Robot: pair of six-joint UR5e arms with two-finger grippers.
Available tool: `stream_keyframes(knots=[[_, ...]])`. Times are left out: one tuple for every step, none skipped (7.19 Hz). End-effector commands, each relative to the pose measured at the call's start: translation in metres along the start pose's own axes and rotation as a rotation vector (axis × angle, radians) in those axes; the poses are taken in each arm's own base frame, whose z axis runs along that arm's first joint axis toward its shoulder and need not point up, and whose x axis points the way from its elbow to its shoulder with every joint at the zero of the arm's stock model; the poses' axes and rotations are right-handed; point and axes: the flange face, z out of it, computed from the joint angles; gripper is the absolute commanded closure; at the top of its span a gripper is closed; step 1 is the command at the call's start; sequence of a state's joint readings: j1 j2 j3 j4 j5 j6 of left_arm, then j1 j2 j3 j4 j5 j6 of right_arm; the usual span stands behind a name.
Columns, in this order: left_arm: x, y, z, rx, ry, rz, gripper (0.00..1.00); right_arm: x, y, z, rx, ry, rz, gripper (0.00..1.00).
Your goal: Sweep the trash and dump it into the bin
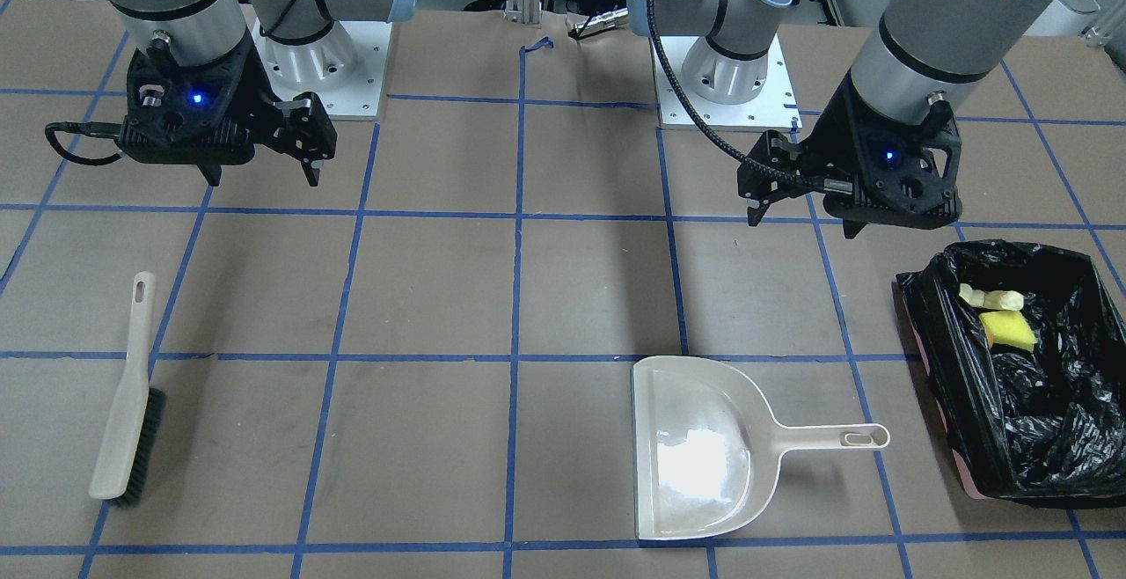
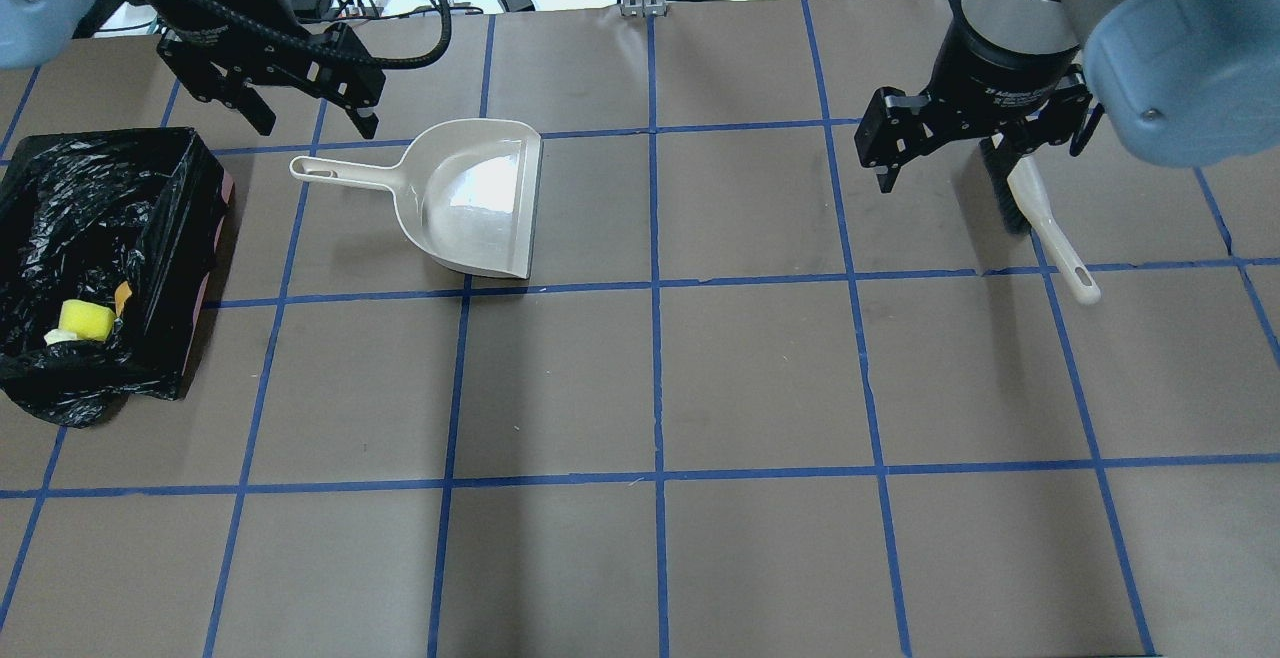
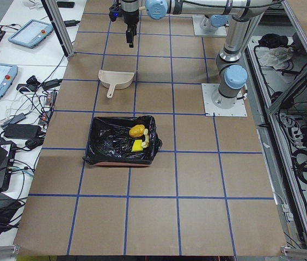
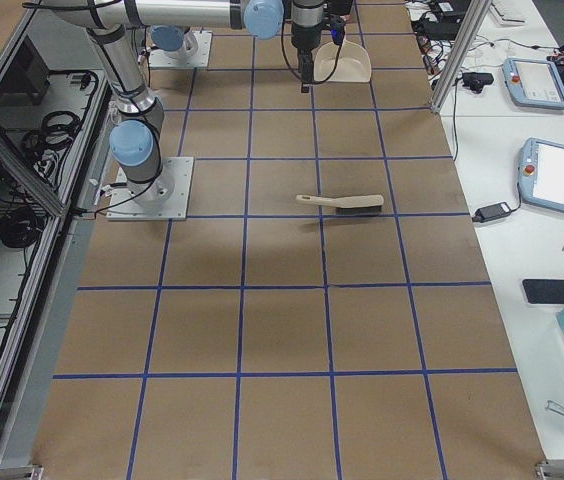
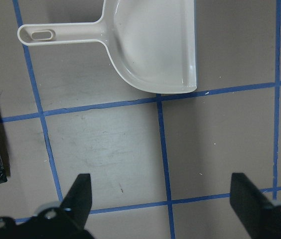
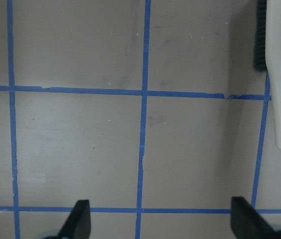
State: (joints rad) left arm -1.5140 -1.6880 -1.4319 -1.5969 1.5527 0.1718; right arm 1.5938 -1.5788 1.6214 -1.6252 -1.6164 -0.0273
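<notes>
The trash (image 2: 85,319) lies inside the bin (image 1: 963,403): a pale curved foam piece (image 1: 991,298), a yellow sponge wedge (image 1: 1008,331) and a shiny orange lump (image 3: 137,131), all on the crinkly black bag. The bin sits on a table (image 1: 422,297) covered in brown paper with blue tape squares. White desks (image 3: 12,60) with tablets stand alongside. The left gripper (image 2: 315,116) hangs near the bin and the right gripper (image 1: 262,172) far from it. Both have their fingers spread wide and hold nothing. The smooth cream dustpan (image 1: 704,451) lies near the bin. The dark-bristled brush (image 1: 127,403) lies far off.

three trash pieces (image 3: 137,131) — one bin (image 2: 185,258), dustpan (image 1: 695,447), brush (image 1: 123,421)
</notes>
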Motion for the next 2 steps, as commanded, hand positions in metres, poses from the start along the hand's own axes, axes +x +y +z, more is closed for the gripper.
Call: stream_keyframes(knots=[[0.0005,0.001,0.002,-0.001,0.004,0.0,0.0,0.0,-0.0003,0.0011,-0.004,0.0,0.001,0.0],[0.0003,0.0018,0.0021,-0.003,0.001,0.0,0.0,0.0001,0.0004,0.0007,-0.006,0.002,0.001,0.0]])
